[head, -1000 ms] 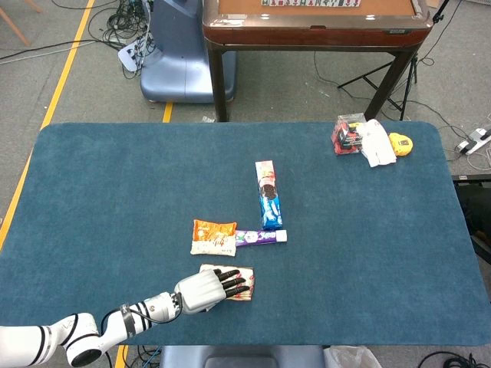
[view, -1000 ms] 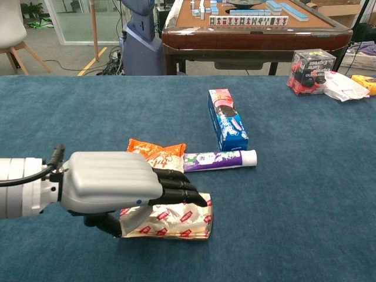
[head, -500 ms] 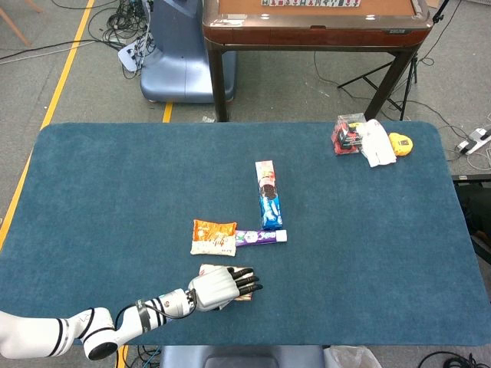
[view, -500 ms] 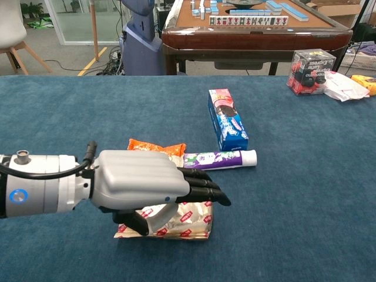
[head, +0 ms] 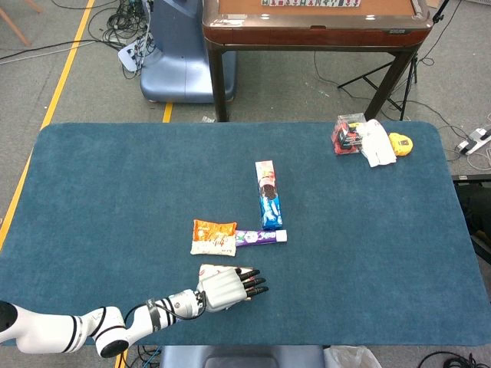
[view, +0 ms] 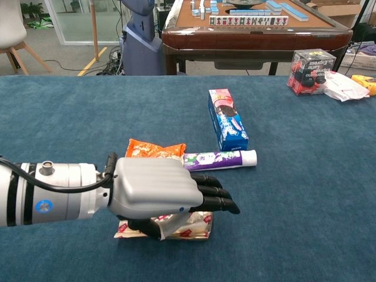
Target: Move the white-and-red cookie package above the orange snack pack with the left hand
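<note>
Silver-grey left hand (view: 167, 194) sat flat over the white-and-red cookie package (view: 188, 226) near the desk's (head: 115, 192) front edge, fingers stretched to the right; couldn't tell if it gripped. Orange snack pack (view: 154, 151) lay just behind.

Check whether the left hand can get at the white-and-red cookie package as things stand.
Probably yes: the left hand sits directly over the white-and-red cookie package, its dark fingers stretched past it. Nothing lies between them, though a firm grip isn't visible.
</note>
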You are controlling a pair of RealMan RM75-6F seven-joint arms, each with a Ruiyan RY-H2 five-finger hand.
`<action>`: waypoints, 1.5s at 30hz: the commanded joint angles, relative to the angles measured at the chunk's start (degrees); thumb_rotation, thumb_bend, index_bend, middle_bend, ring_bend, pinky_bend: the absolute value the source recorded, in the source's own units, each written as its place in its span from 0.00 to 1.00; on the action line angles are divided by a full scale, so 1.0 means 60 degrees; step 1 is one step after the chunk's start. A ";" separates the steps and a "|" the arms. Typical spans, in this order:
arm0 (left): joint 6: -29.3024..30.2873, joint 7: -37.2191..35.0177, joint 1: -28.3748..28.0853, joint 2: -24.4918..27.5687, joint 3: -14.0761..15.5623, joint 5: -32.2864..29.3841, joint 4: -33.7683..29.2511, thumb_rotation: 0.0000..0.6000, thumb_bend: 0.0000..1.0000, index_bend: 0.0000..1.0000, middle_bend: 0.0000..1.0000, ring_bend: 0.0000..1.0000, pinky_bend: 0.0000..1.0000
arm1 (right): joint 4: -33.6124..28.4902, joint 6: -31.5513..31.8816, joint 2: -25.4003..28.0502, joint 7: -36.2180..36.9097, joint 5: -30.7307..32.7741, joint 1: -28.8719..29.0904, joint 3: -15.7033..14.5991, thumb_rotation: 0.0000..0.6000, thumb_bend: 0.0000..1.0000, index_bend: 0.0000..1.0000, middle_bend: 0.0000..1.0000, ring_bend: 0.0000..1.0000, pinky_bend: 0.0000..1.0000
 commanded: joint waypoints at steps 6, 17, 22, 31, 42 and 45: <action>0.0098 0.0005 -0.0007 -0.0066 0.0121 -0.0238 0.0157 1.00 0.83 0.03 0.05 0.03 0.33 | 0.0087 -0.0090 -0.0050 -0.0120 0.0050 0.0013 0.0027 1.00 0.28 0.32 0.30 0.17 0.32; 0.0227 0.0472 -0.0055 0.0120 0.0521 -0.0003 0.0221 1.00 0.83 0.03 0.04 0.00 0.27 | 0.0082 -0.0107 -0.0046 -0.0007 0.0037 -0.0014 0.0064 1.00 0.28 0.32 0.30 0.17 0.32; 0.0582 0.0766 0.0003 0.0080 0.0677 0.0380 0.0369 1.00 0.83 0.03 0.04 0.00 0.24 | 0.0071 -0.0087 -0.0045 -0.0024 0.0021 -0.0025 0.0073 1.00 0.28 0.32 0.30 0.17 0.32; 0.0890 0.1292 0.0084 0.0171 0.0853 0.0712 0.0537 1.00 0.83 0.07 0.03 0.00 0.20 | 0.0058 -0.0094 -0.0043 -0.0029 -0.0004 -0.0029 0.0079 1.00 0.28 0.32 0.30 0.17 0.32; 0.0747 0.1541 0.0061 0.0091 0.0716 0.0367 0.0369 1.00 0.83 0.06 0.00 0.00 0.17 | 0.0069 -0.0131 -0.0049 -0.0023 -0.0019 -0.0021 0.0083 1.00 0.28 0.32 0.30 0.17 0.32; 0.0610 0.1729 0.0001 -0.0014 0.0646 0.0203 0.0382 1.00 0.83 0.06 0.00 0.00 0.16 | 0.0081 -0.0144 -0.0055 -0.0024 -0.0020 -0.0019 0.0082 1.00 0.28 0.32 0.30 0.17 0.32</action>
